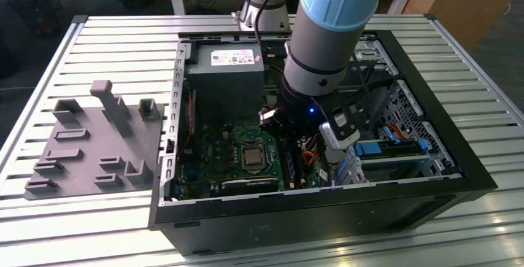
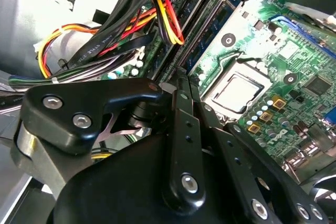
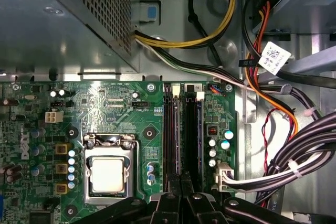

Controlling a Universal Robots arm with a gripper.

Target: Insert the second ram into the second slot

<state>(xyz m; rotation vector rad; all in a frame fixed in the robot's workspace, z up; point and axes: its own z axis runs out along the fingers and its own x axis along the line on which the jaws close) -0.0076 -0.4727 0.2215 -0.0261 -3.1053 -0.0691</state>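
Inside the open computer case (image 1: 458, 175), my gripper (image 3: 181, 184) reaches down over the green motherboard (image 3: 121, 108). Its black fingers (image 2: 181, 108) are pressed together with no gap. The tips sit at one end of the two long black memory slots (image 3: 181, 135), which lie beside the processor socket (image 3: 107, 174). The slots also appear in the second wrist view (image 2: 202, 30) and under the arm (image 1: 288, 166). A dark strip fills the slot farther from the socket (image 3: 192, 129). I cannot tell whether that strip is the second ram, and I cannot make out a blue stick between the fingers.
The power supply (image 1: 225, 73) stands at the far end of the case. Bundled cables (image 3: 294, 161) and red, yellow and black wires (image 2: 105, 40) run close beside the slots. Drive bays with light-blue latches (image 1: 369, 149) are on the exterior view's right. A grey fixture plate (image 1: 90, 150) lies to its left.
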